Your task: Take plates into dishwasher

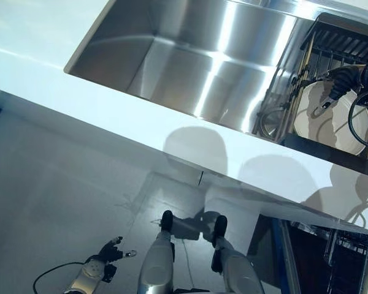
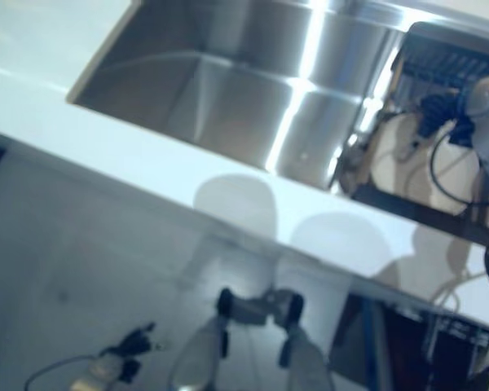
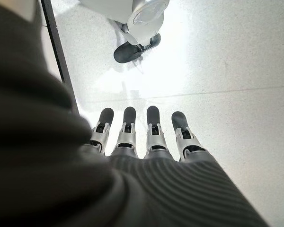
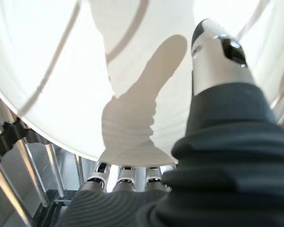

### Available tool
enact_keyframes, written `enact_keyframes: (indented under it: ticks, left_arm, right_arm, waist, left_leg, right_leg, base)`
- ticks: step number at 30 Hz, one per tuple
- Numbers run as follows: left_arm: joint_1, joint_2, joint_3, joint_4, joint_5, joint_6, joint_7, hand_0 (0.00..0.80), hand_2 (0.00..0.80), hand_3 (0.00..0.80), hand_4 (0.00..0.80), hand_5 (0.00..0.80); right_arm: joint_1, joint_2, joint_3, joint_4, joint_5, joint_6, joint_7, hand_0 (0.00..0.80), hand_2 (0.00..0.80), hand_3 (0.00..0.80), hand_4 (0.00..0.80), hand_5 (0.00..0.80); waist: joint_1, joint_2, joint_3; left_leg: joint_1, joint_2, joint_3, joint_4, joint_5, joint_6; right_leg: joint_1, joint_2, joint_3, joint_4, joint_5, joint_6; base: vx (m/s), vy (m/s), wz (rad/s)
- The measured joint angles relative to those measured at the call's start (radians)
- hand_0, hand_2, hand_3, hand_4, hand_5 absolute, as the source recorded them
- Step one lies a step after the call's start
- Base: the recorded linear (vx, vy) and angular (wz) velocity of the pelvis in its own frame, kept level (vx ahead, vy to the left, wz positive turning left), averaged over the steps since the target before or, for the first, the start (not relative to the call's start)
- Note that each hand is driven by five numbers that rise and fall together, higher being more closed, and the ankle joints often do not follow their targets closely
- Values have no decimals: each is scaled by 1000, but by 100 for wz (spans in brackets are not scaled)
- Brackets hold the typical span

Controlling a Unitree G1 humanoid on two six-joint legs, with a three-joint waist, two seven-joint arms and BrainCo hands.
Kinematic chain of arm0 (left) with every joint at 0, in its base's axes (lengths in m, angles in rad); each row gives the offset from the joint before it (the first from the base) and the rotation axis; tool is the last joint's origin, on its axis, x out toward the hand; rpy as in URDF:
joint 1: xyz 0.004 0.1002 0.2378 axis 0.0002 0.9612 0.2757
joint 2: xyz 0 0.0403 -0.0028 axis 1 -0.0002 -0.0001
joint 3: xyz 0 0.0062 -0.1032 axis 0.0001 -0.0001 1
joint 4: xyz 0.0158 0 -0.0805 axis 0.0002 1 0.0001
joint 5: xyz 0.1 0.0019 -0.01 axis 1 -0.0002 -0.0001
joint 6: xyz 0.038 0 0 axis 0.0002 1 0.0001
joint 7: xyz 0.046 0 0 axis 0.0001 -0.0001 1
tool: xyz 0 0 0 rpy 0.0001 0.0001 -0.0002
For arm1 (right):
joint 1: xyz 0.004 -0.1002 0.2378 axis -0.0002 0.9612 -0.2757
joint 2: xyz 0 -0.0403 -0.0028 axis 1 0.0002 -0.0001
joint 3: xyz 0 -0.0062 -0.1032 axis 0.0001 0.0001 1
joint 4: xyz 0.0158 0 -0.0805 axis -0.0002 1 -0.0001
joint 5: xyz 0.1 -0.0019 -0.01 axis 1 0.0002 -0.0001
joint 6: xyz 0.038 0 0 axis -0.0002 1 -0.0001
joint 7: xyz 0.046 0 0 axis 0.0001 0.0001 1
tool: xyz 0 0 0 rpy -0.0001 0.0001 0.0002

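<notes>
Steel sink (image 1: 190, 61) in a white counter (image 1: 37, 55).

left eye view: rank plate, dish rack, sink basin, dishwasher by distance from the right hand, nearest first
1. Plate: white, in the rack, at the open right hand, thumb on its face and fingers under its rim.
2. Dish rack: dark, around the plate, right end of the sink.
3. Sink basin: steel, to the hand's left.
4. Dishwasher: open, below the counter edge, lower right.
</notes>
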Motion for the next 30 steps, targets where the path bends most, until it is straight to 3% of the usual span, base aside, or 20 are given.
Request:
enact_keyframes:
  ticks: [6, 7, 9, 10, 11, 19, 30]
  left_arm:
    - [1, 3, 0, -1, 0, 0, -1, 0, 0, 0, 0, 0]
    - [1, 4, 0, -1, 0, 0, -1, 0, 0, 0, 0, 0]
    - [0, 4, 0, -3, 0, 0, -1, 0, 0, 0, 0, 0]
    - [0, 5, 0, -5, 0, 0, -1, 0, 0, 0, 0, 0]
    - [0, 6, 0, -7, 0, 0, -1, 0, 0, 0, 0, 0]
    - [0, 8, 1, -10, 0, -1, -4, 0, 0, 0, 0, 0]
    - [0, 8, 2, -13, 1, -2, -4, 0, 0, 0, 0, 0]
  right_arm:
    - [-14, -2, -9, 11, -1, 19, 21, 0, 0, 0, 0, 0]
    - [-18, -2, -9, 11, -2, 23, 33, 141, 141, 141, 141, 141]
    - [-21, -4, -17, 11, -18, 29, 52, 329, 329, 329, 329, 329]
    - [-21, -6, -19, 12, -22, 33, 53, 536, 536, 536, 536, 536]
    - [-22, -7, -23, 12, -27, 35, 55, 800, 800, 800, 800, 800]
    - [-14, 2, -30, -3, -36, 34, 107, 800, 800, 800, 800, 800]
    - [-6, 2, -29, -8, -36, 34, 125, 800, 800, 800, 800, 800]
  waist:
    - [4, -4, 2]
    - [4, -6, 3]
    - [4, -9, 5]
    - [4, -10, 6]
    - [5, -11, 6]
    - [27, -25, 11]
    - [26, -49, 18]
  left_leg:
    - [-11, -1, 0, 2, 3, 4]
    - [-11, -1, 0, 3, 3, 4]
    - [-11, 0, 0, 4, 3, 4]
    - [-12, 0, 0, 7, 3, 4]
    - [-12, -1, 0, 9, 3, 4]
    - [-7, -1, 27, 18, 3, 4]
    - [19, -3, 27, 18, 3, 4]
  right_leg:
    - [-17, -2, -1, 18, -4, 0]
    - [-17, -2, -2, 19, -4, 0]
    - [-17, -3, -6, 23, -9, 0]
    - [-17, -4, -9, 30, -14, 0]
    - [-17, -4, -12, 35, -19, 1]
    - [-13, -9, -22, 64, -38, -2]
    - [15, -12, -24, 61, -41, 0]
  base:
    - [0, 0, 0]
    - [0, 0, 0]
    - [4, 8, 3]
    - [9, 16, 10]
    - [8, 12, 10]
    - [-7, 18, 4]
    - [-16, 24, 1]
